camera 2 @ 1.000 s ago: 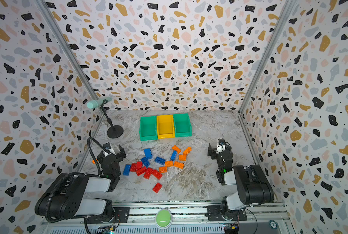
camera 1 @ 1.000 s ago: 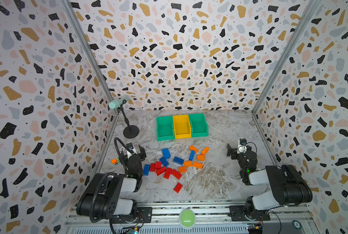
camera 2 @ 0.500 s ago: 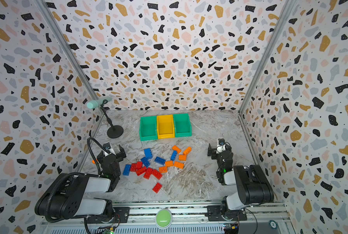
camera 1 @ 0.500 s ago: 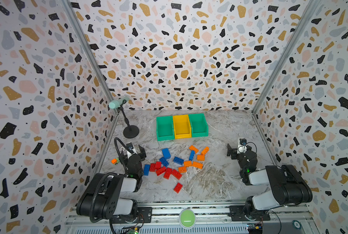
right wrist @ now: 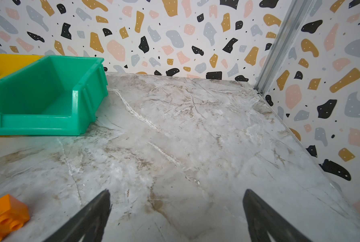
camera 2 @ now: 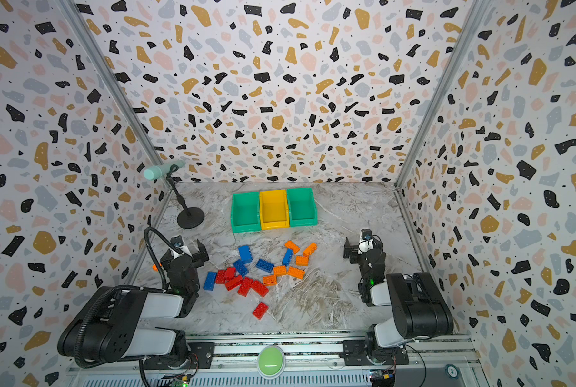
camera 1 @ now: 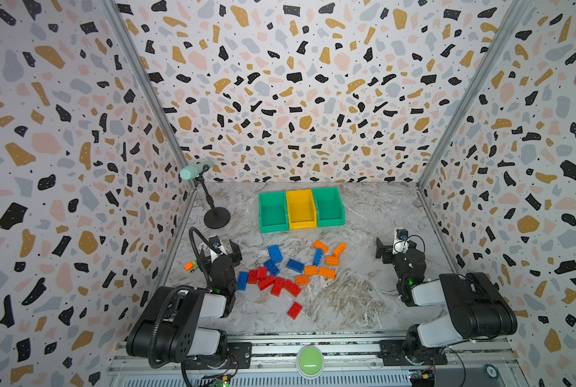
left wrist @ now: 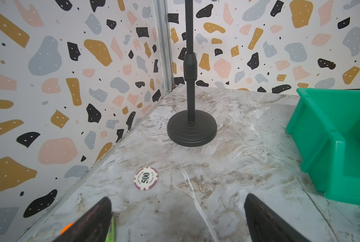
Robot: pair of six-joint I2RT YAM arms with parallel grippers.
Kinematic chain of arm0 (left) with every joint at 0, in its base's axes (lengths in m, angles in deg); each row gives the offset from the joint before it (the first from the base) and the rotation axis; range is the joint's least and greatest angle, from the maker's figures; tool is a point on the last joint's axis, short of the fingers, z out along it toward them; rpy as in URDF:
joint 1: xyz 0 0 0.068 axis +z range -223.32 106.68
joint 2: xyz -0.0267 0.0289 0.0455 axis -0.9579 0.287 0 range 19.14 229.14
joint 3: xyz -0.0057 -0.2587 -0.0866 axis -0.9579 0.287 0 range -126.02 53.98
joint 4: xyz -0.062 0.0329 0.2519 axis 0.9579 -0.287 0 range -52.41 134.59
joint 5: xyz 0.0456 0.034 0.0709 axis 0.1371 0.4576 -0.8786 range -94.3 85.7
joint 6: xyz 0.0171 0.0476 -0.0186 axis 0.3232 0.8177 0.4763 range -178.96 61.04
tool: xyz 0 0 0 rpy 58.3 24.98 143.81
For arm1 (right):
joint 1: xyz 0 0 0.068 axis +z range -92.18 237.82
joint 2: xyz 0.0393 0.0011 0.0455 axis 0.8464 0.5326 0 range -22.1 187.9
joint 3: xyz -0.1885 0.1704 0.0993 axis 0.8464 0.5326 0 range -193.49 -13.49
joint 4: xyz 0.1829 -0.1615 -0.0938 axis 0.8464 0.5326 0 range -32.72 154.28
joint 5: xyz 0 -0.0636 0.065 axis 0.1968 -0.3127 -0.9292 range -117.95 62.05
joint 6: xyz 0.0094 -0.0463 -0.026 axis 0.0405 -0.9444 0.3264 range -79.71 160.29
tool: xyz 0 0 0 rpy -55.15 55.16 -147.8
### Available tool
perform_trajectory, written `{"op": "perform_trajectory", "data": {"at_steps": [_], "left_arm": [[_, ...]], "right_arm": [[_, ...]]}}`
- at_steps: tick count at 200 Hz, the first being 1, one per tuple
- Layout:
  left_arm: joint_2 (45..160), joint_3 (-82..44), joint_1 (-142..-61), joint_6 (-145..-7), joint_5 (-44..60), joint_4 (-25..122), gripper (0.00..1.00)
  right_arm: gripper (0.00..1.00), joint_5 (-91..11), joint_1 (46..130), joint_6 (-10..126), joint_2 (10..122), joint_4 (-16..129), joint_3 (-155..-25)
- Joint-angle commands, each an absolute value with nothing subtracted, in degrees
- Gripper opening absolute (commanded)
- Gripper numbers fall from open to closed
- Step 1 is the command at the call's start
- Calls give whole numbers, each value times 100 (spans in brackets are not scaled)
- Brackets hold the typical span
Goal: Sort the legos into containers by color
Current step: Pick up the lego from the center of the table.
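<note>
Since the three containers (camera 1: 300, 214) stand empty at the back in both top views, nothing is sorted yet. The legos (camera 1: 295, 265) lie scattered mid-table, with the left gripper (camera 1: 223, 249) and right gripper (camera 1: 392, 249) low at either side. In the left wrist view, the jaws gape over bare table (left wrist: 216, 178), grasping nothing. In the right wrist view, they likewise spread wide and empty, with an orange brick (right wrist: 5, 213) nearby.

Toy car (left wrist: 67, 228) sits mostly hidden behind the left claw (left wrist: 178, 200); orange lego (right wrist: 5, 215) and yellow container (right wrist: 1, 62) run off the right wrist view's edge.
</note>
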State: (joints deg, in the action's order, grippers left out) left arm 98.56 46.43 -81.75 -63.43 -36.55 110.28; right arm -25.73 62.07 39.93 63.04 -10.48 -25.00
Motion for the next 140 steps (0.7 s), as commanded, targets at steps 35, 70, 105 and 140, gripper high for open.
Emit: {"op": "perform_trajectory", "data": {"at_steps": [35, 70, 105, 140], "left_arm": [[9885, 4486, -8176, -6284, -3708, 11332, 100], [9869, 4493, -8167, -6283, -3693, 11336, 100], [9837, 4518, -8167, -6259, -3626, 11386, 98], [9120, 3401, -8175, -6137, -3464, 9069, 90]], "right_arm": [[99, -2527, 6230, 3968, 6301, -1183, -2625], [99, -2692, 6142, 3997, 6304, -1162, -2636], [99, -2490, 6194, 4014, 6191, -1171, -2656], [99, -1290, 6785, 4220, 5215, 1349, -3766]]}}
